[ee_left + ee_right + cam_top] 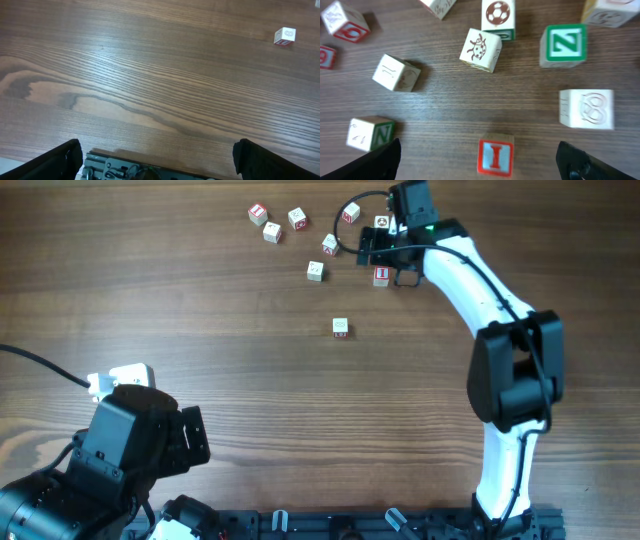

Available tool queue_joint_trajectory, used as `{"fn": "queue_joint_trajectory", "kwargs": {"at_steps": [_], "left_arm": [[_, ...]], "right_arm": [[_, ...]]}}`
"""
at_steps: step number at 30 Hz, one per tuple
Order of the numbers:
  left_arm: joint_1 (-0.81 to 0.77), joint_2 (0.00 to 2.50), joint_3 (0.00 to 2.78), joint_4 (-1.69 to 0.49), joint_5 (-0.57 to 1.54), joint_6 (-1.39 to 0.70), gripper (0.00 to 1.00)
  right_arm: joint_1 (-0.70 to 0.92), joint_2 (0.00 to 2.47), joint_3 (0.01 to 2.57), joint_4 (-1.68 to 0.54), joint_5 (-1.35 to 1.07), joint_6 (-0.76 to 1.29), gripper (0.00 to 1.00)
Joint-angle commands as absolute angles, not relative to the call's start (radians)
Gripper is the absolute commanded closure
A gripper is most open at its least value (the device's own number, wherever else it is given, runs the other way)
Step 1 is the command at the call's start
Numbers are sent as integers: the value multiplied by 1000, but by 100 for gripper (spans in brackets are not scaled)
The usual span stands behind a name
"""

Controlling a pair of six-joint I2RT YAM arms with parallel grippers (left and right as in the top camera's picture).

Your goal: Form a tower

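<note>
A: Red-faced, lettered: see the I cube (495, 156)? Sits midway between the fingers of the right gripper (477, 159), low in the wrist view.
B: Seen. Hangs spread wide, pinching nothing. How far above the cube, cannot tell.
A: And the left gripper (159, 161)?
B: Gaping too, holding nothing. Parked near the front edge of the table (150, 75), with only a lone cube (285, 36) far ahead.
A: Any tower?
B: Cannot make out a stack anywhere. Looks like singles only, clustered at the far side around the right gripper. Probably not yet started.
A: Which arm, then?
B: Right, plainly: hovers over the cluster. Ruling out left: too far off.
A: Which way to go?
B: Straight down onto the I cube. No long axis to reckon with on a cube. Stands square to the jaws, flat sides toward each finger, so likely needs no wrist turn.
A: Mind the N cube (563, 45) and ladybird cube (481, 50)?
B: Lying beyond, apart from the closing line.
</note>
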State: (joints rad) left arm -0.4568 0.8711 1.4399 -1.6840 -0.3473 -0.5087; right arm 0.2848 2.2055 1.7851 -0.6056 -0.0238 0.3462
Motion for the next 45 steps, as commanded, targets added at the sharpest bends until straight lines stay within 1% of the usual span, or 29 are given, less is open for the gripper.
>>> {"fn": "queue_joint_trajectory", "kwargs": {"at_steps": [1, 3, 5, 8, 12, 13, 18, 24, 28, 32, 35, 37, 41, 42, 44, 45], "left_arm": [[-451, 868, 1440, -1684, -364, -493, 0], [-451, 868, 1440, -1684, -364, -493, 0], [-451, 868, 1440, -1684, -364, -493, 0], [-451, 868, 1440, -1684, -364, -493, 0], [-451, 868, 1440, -1684, -364, -493, 0], [-451, 868, 1440, -1684, -364, -493, 0], [-451, 868, 1440, -1684, -364, -493, 0], [-451, 868, 1440, -1684, -364, -493, 0], [-451, 868, 1440, -1684, -364, -493, 0], [-451, 868, 1440, -1684, -364, -493, 0], [-451, 868, 1440, -1684, -364, -493, 0], [-451, 868, 1440, -1684, -364, -493, 0], [-451, 868, 1440, -1684, -364, -493, 0], [-451, 868, 1440, -1684, -364, -493, 0], [-451, 868, 1440, -1684, -364, -493, 0], [-451, 868, 1440, -1684, -364, -493, 0]], "right_arm": [[284, 2272, 1811, -599, 12, 341, 3], [284, 2298, 1811, -601, 26, 341, 11], [284, 2302, 1811, -608, 26, 341, 13], [284, 2302, 1811, -642, 25, 342, 11], [284, 2302, 1811, -672, 25, 344, 1], [284, 2302, 1811, -679, 24, 344, 0], [284, 2292, 1812, -731, 18, 343, 1], [284, 2244, 1812, -739, 18, 343, 0], [284, 2244, 1812, -806, 18, 341, 1], [284, 2244, 1812, -807, -70, 345, 1], [289, 2244, 1812, -812, -80, 340, 0], [296, 2244, 1812, -788, -47, 341, 0], [313, 2252, 1812, -728, 96, 329, 1], [314, 2260, 1812, -707, 98, 315, 4], [314, 2286, 1812, -664, 97, 315, 21], [315, 2302, 1812, -652, 97, 315, 24]]}}
